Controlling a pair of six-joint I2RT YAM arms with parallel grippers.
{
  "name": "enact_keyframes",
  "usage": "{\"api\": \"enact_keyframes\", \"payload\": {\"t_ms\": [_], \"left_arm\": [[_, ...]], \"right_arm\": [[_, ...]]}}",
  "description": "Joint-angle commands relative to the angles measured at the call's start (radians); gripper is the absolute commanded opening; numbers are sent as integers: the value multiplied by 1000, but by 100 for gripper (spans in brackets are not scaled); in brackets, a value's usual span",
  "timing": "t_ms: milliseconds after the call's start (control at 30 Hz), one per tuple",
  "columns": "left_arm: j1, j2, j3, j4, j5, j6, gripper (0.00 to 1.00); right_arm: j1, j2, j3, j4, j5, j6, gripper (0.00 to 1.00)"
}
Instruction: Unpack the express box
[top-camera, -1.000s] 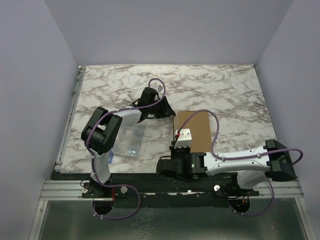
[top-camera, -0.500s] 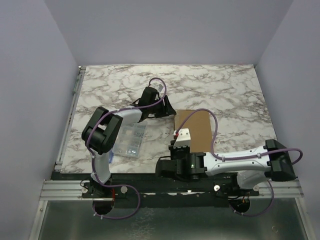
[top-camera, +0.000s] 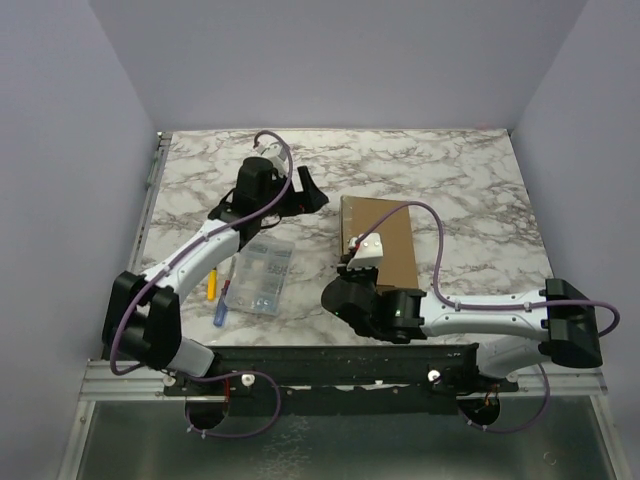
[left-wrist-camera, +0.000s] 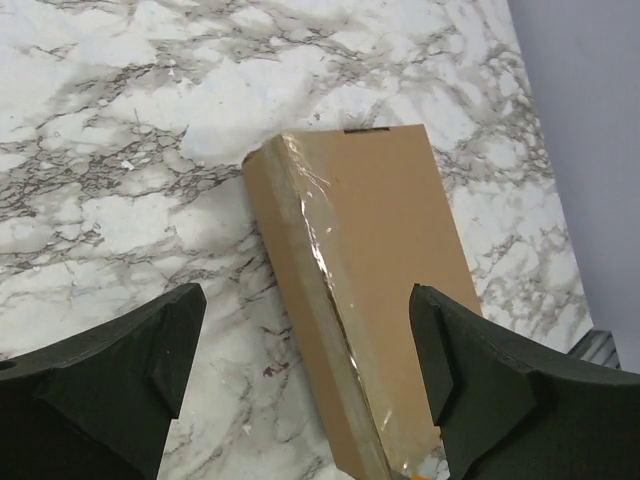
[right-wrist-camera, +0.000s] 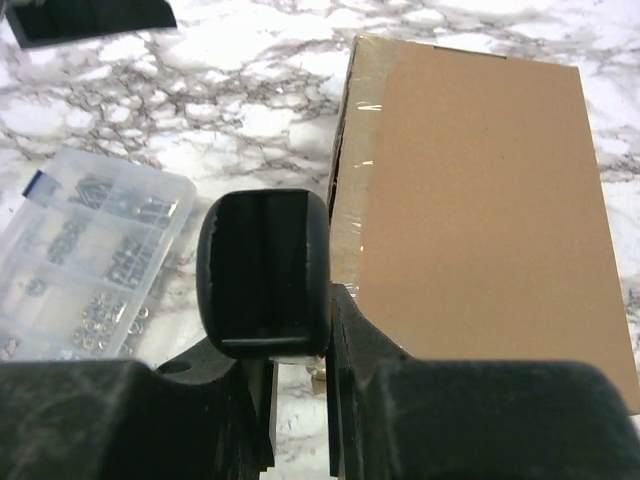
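Fingers of left gripper (left-wrist-camera: 305, 305) spread wide, empty, near express box (left-wrist-camera: 390, 260).

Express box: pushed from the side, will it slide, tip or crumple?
The express box lies flat on the smooth marble table, so it should slide, not tip. Its cardboard probably stays stiff but could dent under a pinch. The glossy clear tape along one edge may be slippery.
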Motion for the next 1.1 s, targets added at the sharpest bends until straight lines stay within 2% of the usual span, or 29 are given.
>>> {"api": "enact_keyframes", "payload": {"t_ms": [0,100,233,333,500,700,833,933,1067], "left_arm": [[-7,-27,-114,26,75,-52,88],[-40,54,-138,182,163,-125,79],[-128,186,-81,149,104,-98,75],[-149,240,-97,114,22,-78,72],[-149,274,-147,84,-83,-27,72],[-145,200,-115,34,-70,-11,79],[-109,127,-98,11,-30,-32,88],[-71,116,-84,27,-25,-73,90],[-34,165,-59,39,-69,-172,87]], "right_arm": [[-19,-4,-15,228,42,-186,1],[-35,-2,-20,261,18,-206,1],[-42,6,4,258,10,-235,1],[-42,-5,56,211,24,-268,1],[-42,-61,133,172,39,-374,0],[-66,-186,141,69,72,-420,1],[-236,-304,39,44,-19,-437,1],[-442,-358,-46,79,-187,-491,1],[-712,-332,-107,81,-446,-493,1]]}}
